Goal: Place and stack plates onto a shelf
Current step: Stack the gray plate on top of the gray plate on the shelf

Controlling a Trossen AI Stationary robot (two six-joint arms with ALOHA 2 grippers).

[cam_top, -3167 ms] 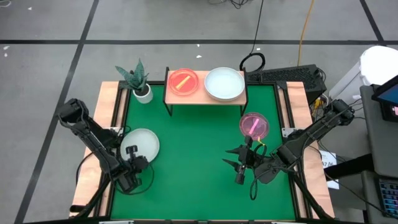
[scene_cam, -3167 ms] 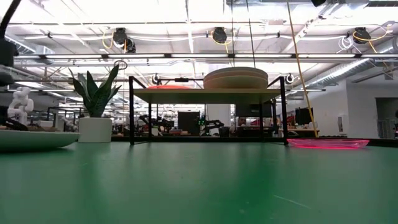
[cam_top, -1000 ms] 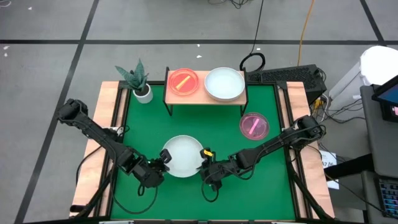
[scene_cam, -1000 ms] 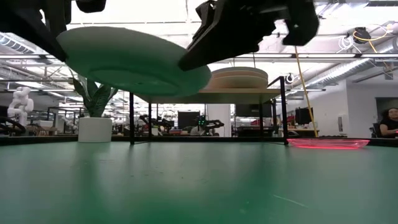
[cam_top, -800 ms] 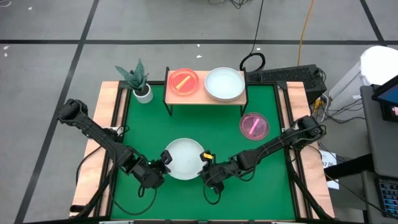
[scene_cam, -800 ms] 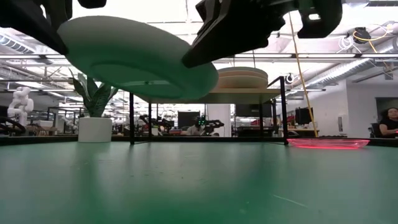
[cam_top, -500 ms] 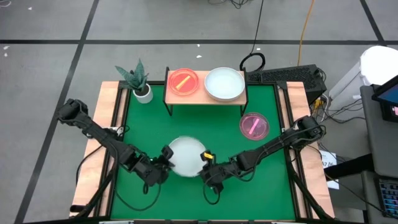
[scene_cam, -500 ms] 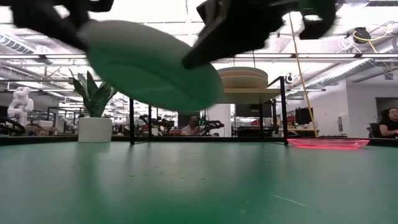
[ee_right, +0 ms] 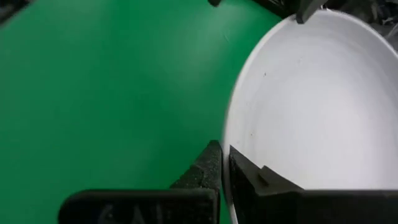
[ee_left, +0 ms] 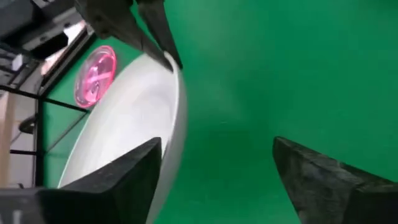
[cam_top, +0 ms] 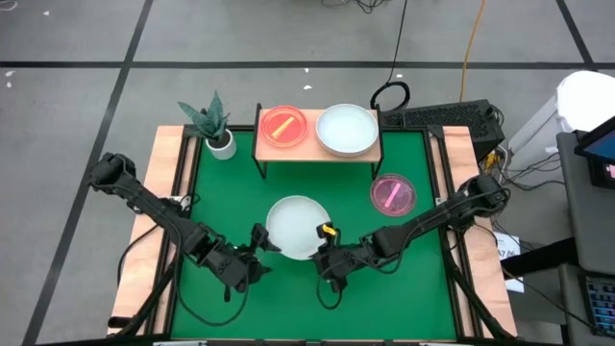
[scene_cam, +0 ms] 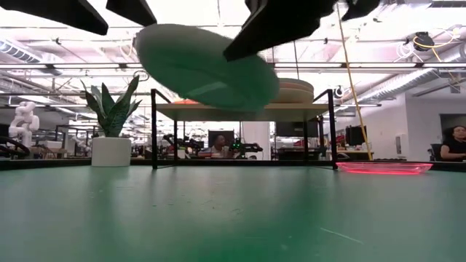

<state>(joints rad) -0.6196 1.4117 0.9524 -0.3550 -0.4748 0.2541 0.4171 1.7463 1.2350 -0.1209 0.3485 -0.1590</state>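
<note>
A white plate (cam_top: 296, 227) hangs tilted above the green mat, with my right gripper (cam_top: 324, 244) shut on its rim. My left gripper (cam_top: 260, 246) stands open just off the plate's near left rim. In the left wrist view the rim (ee_left: 176, 106) lies beside one finger, and I cannot tell whether they touch. The shelf (cam_top: 317, 147) stands at the far side. It carries a pink translucent plate (cam_top: 282, 126) and a pale stack of plates (cam_top: 347, 130). A second pink plate (cam_top: 392, 193) lies flat on the mat at the right. My right gripper pinches the white plate's rim (ee_right: 226, 148) at its near right side, one finger over the rim and one under it. The fingers come from the table's near right side, slanting toward the far edge. The plate (scene_cam: 207, 65) is lifted clear of the mat and tilted.
A potted plant (cam_top: 213, 125) stands at the far left corner beside the shelf. Wooden strips (cam_top: 169, 173) edge the mat on both sides. A keyboard and cables (cam_top: 437, 117) lie beyond the far right corner. Bare green mat (cam_top: 317, 192) lies between the held plate and the shelf.
My left gripper has opened and let go of the white plate's left rim, staying near the mat's near left. My right gripper has come down and closed on the plate's rim. The plate is now tipped, its right side lower.
</note>
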